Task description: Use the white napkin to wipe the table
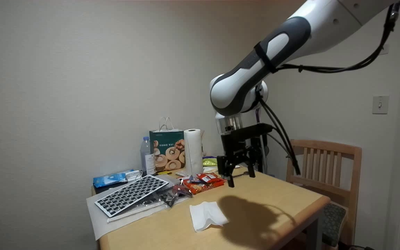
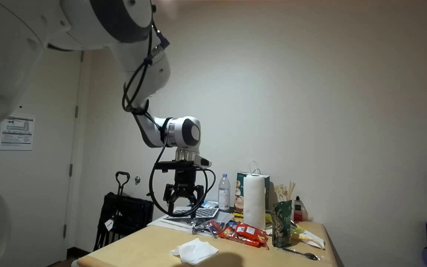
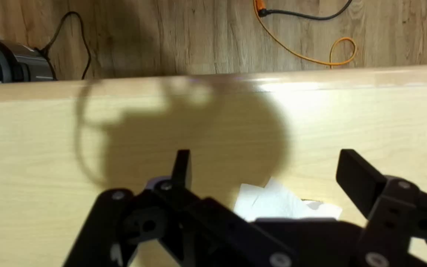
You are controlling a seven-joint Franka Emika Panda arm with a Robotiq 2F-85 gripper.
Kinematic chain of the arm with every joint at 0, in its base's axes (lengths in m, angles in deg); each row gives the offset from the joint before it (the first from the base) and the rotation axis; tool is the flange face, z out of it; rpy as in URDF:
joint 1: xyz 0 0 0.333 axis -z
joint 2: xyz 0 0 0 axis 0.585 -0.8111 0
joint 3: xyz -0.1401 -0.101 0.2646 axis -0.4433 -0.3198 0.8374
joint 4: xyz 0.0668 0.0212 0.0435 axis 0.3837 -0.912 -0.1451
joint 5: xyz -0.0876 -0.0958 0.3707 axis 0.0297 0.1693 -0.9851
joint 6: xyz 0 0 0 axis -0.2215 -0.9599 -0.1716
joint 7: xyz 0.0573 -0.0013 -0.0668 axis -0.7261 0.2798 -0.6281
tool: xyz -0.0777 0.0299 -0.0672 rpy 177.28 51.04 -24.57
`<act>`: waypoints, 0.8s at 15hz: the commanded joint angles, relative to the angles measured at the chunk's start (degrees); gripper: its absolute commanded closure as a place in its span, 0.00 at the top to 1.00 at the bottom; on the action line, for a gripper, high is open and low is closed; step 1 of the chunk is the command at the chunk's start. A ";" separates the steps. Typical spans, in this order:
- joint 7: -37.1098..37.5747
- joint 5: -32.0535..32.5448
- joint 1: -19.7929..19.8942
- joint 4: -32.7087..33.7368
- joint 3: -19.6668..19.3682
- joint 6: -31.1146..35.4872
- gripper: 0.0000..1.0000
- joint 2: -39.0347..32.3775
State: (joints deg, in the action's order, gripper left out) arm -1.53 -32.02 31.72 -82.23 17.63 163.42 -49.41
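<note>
The white napkin (image 1: 207,216) lies crumpled and slightly folded on the light tan table (image 1: 151,234). It also shows in an exterior view (image 2: 195,252) near the front of the tabletop (image 2: 132,250). In the wrist view the napkin (image 3: 272,202) shows between and below the fingers, its lower part hidden by the gripper body. My gripper (image 1: 241,179) is open and empty, pointing down, well above the table and apart from the napkin. Its fingers also show spread in an exterior view (image 2: 182,214) and in the wrist view (image 3: 265,154).
A keyboard (image 1: 132,195), red snack packets (image 1: 203,182), a paper towel roll (image 1: 193,152), a bottle (image 1: 147,156) and a paper bag (image 1: 168,149) stand toward the back. A green pouch (image 2: 282,224) and black spoon (image 2: 302,254) lie at one side. A wooden chair (image 1: 325,166) stands beside the table.
</note>
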 commanded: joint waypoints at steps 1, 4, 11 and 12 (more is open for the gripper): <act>5.52 -0.14 -2.36 7.76 -0.16 2.62 1.00 -7.54; 4.37 -0.19 -3.02 7.56 -0.50 2.03 1.00 -7.72; 5.11 0.02 -2.97 10.95 -1.40 5.40 1.00 -11.66; 5.27 0.76 -3.23 11.97 -1.78 5.91 1.00 -12.85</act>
State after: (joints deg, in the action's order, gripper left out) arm 3.32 -32.00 28.79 -72.97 16.84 167.28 -59.07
